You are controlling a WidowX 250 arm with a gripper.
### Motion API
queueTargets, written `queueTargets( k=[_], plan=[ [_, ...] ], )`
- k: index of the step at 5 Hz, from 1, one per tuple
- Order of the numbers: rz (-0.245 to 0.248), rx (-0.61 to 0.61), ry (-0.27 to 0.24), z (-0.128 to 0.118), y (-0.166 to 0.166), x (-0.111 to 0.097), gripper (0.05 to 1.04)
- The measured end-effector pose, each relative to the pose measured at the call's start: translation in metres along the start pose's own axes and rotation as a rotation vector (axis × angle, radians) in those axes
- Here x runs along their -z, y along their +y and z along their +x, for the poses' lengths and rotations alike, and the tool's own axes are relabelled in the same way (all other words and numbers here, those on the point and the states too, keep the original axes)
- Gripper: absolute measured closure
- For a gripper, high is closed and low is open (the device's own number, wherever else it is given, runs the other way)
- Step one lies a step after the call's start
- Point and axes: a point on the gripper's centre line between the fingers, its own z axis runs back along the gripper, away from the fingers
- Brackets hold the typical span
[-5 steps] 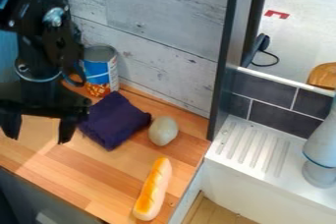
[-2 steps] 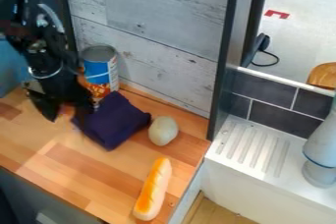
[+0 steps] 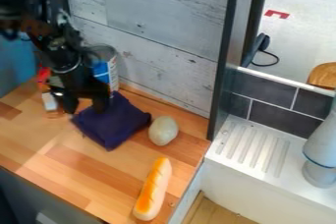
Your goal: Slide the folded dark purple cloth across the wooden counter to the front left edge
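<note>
Right beside a spread claw (image 3: 86,110), the cloth (image 3: 111,124) is lying on the near side

So, what matters here is where the dark cloth is sitting against the claw: it's spreading out to the right and toward the near side, and the claw is hanging over its far-left part. The claw is looking released, its two fingers standing apart, with bare wood of the counter (image 3: 78,169) showing between them and nothing in their grip. The right-hand finger is overlapping the cloth's far-left edge in this view; whether it's actually touching, we can't tell. The left-hand one is pointing down just outside the cloth, over the wood.

Now look at the lie of it! The cloth is resting cornerwise, one corner pointing far, one near, one left and one right, so no long axis is standing out clearly. Most of the fabric is lying clear of the claw, over to the near right.

Meanwhile, the can (image 3: 113,69) is standing just beyond, partly hidden by the arm. The pale lump (image 3: 162,130) is sitting just off the cloth's right corner, and the bread (image 3: 153,188) is lying well apart, on the near side.
</note>
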Motion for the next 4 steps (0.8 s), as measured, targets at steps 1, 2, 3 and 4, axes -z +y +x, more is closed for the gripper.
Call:
queueTargets(
  k=[1, 2, 3, 4],
  plan=[
    [0.012, 0.031, 0.003, 0.012, -0.019, 0.009, 0.087],
    [0.036, 0.024, 0.016, 0.017, -0.019, 0.021, 0.087],
    [0.057, 0.02, 0.032, 0.015, -0.015, 0.033, 0.088],
    [0.07, 0.023, 0.031, 0.01, -0.013, 0.039, 0.087]
  ],
)
